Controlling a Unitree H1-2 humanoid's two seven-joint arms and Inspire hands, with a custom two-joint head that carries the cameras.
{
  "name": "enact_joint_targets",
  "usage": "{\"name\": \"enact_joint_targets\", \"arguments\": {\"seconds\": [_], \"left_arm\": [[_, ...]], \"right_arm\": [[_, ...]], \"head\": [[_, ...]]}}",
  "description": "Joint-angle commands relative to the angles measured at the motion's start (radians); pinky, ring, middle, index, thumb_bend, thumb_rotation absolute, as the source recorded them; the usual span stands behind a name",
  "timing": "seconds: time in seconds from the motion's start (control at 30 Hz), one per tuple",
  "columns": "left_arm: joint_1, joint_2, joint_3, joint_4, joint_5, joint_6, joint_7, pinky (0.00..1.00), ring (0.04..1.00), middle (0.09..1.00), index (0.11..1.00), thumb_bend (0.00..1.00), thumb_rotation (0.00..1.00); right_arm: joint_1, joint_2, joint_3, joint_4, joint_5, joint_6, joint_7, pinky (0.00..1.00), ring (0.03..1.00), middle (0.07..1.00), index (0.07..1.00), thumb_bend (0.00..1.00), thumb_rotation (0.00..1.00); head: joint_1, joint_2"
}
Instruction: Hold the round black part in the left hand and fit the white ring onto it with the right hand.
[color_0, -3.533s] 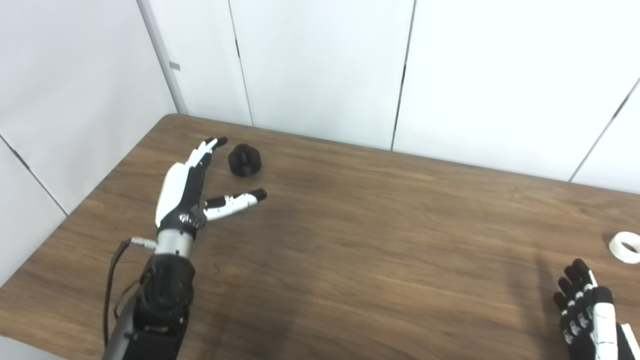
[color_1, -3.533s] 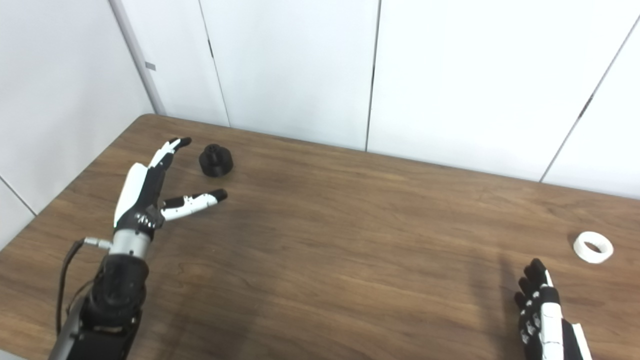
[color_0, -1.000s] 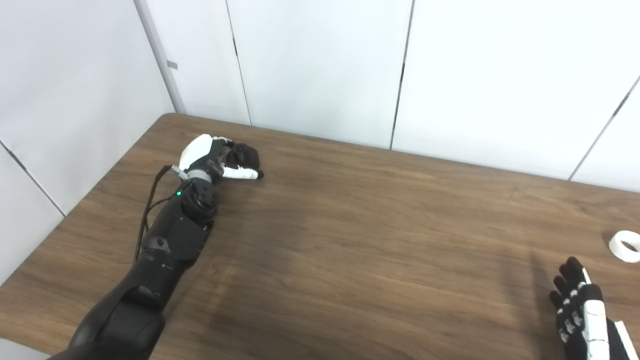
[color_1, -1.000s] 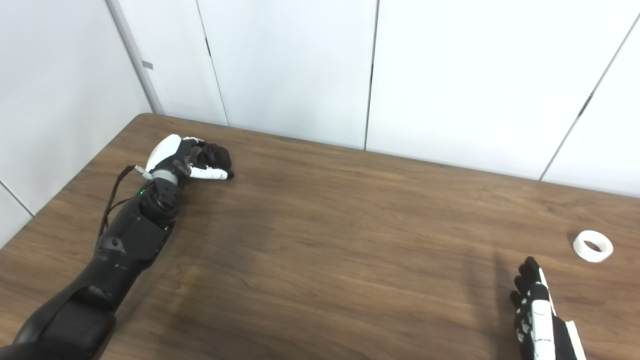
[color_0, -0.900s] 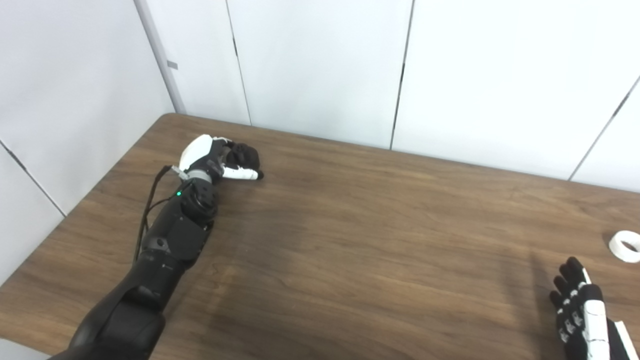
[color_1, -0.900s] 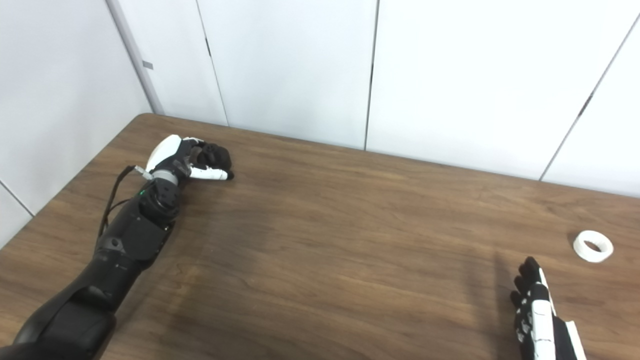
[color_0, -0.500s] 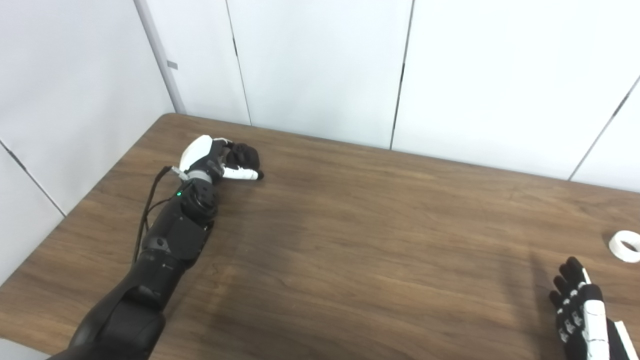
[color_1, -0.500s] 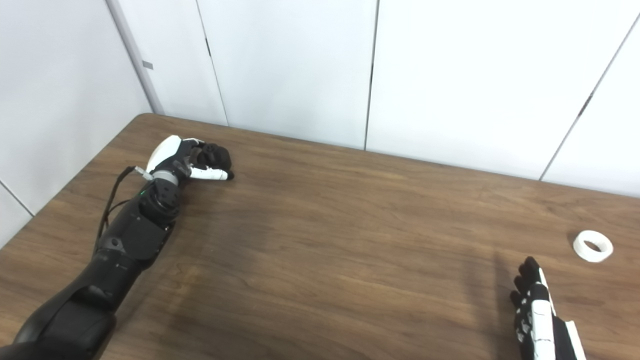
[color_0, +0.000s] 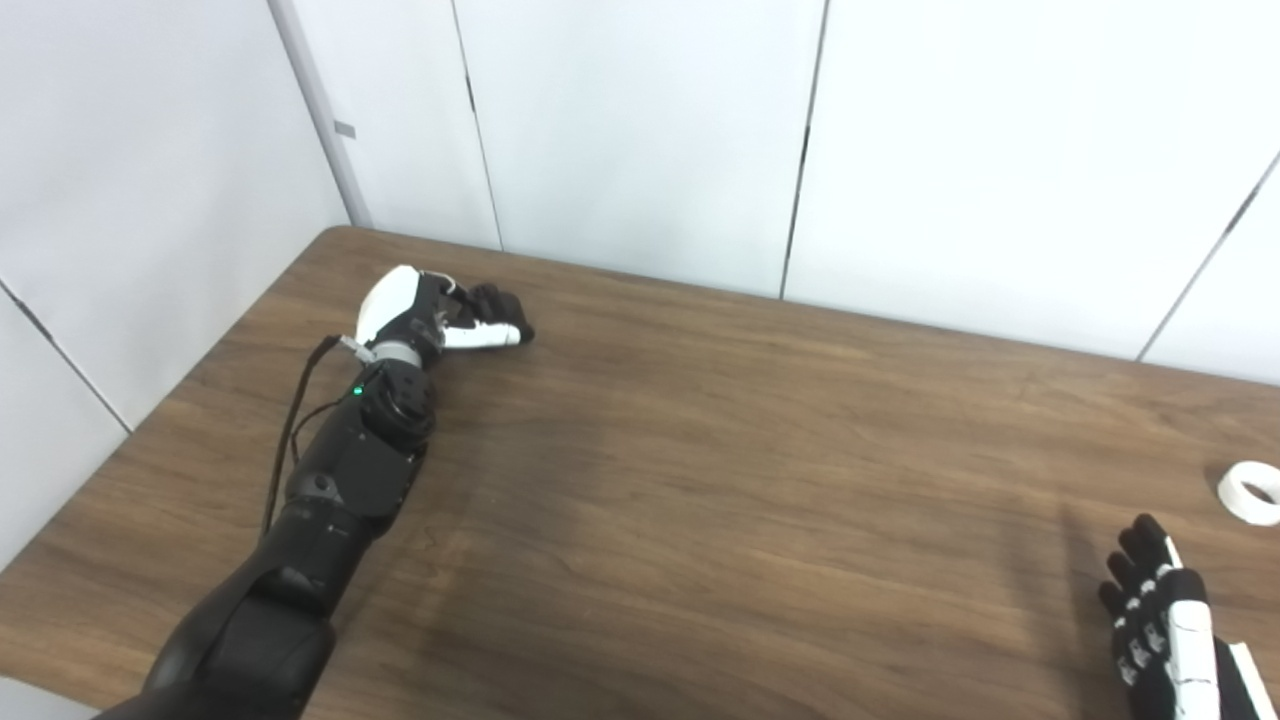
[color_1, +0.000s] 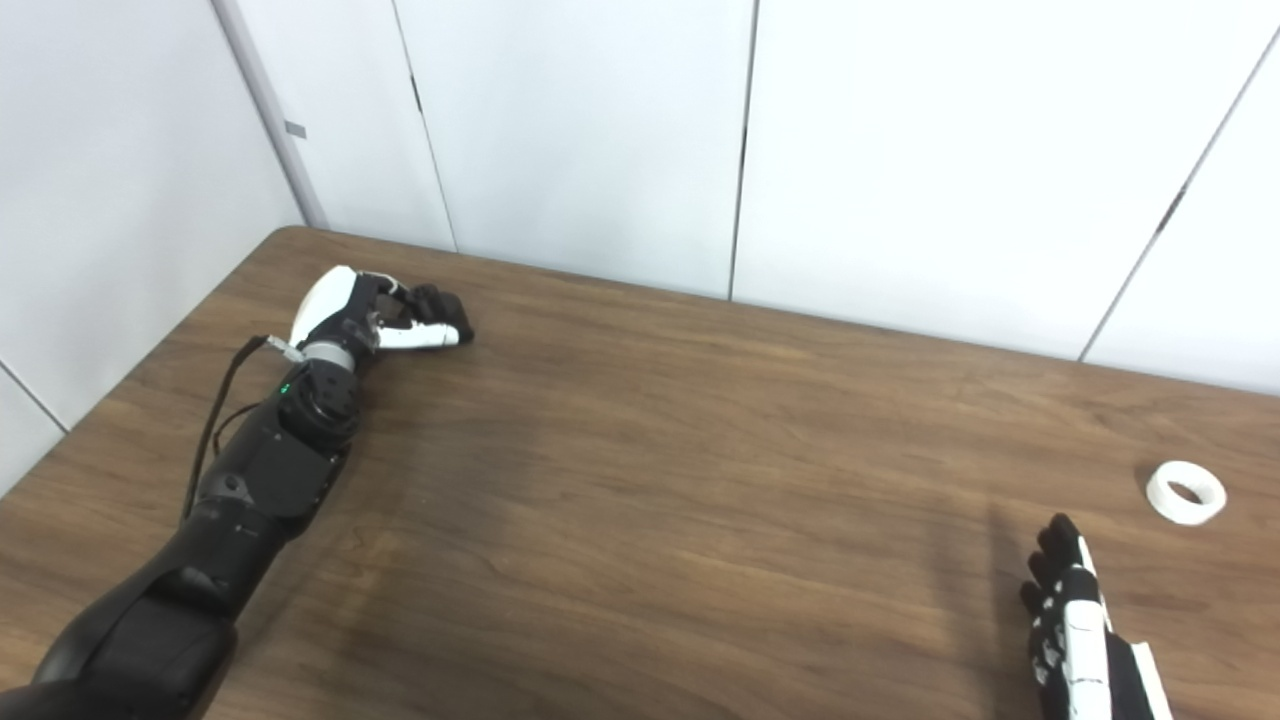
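1. Left eye view: a brown wooden table (color_0: 700, 480) is standing against white wall panels (color_0: 640, 130). The left hand (color_0: 430, 315) is lying at the far left corner with its fingers curling around the round black part (color_0: 492, 303); the thumb (color_0: 480, 337) is crossing just under the part. Whether the part is resting on the wood or raised off it cannot be told.
2. Left eye view: the right hand (color_0: 1160, 620) is hovering at the lower right edge with its fingers extended, slightly apart, and holding nothing. The white ring (color_0: 1248, 493) is lying flat on the table, beyond and to the right of those fingers.
3. Right eye view: the ring (color_1: 1186, 492) is showing its hole facing upward, near the right hand (color_1: 1075, 625) and well apart from the left hand (color_1: 365, 315). The right hand is judged the nearer one for picking it up.
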Motion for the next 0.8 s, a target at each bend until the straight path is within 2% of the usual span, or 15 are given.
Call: {"name": "enact_joint_targets", "arguments": {"seconds": [0.0,0.23,0.43,0.6,0.77], "left_arm": [[-0.033,0.02,-0.001,0.013,0.001,-0.025,0.012,0.85,0.912,0.825,0.484,0.52,0.05],[-0.029,0.029,-0.014,0.032,0.007,-0.043,0.022,0.83,0.896,0.817,0.484,0.52,0.05],[-0.016,0.032,-0.014,-0.002,0.003,-0.041,0.018,0.84,0.899,0.814,0.484,0.52,0.05],[0.012,0.038,-0.019,-0.075,0.009,-0.046,0.001,0.84,0.892,0.797,0.484,0.52,0.05],[0.07,0.033,-0.026,-0.217,0.024,-0.031,-0.021,0.86,0.895,0.793,0.485,0.52,0.05]], "right_arm": [[0.018,-0.008,-0.003,-0.013,0.014,-0.036,0.01,1.0,1.0,1.0,1.0,0.37,1.0],[0.017,-0.019,-0.009,-0.012,0.021,-0.036,0.015,1.0,1.0,1.0,1.0,0.39,1.0],[0.014,-0.018,-0.012,-0.008,0.024,-0.036,0.018,1.0,1.0,1.0,1.0,0.38,1.0],[0.015,-0.013,-0.011,-0.001,0.021,-0.044,0.018,1.0,1.0,1.0,1.0,0.39,1.0],[0.014,-0.011,-0.004,-0.002,0.008,-0.045,0.016,1.0,1.0,1.0,1.0,0.39,1.0]], "head": [[0.001,0.0],[0.007,0.001],[0.004,0.003],[-0.008,0.008],[-0.021,0.011]]}}
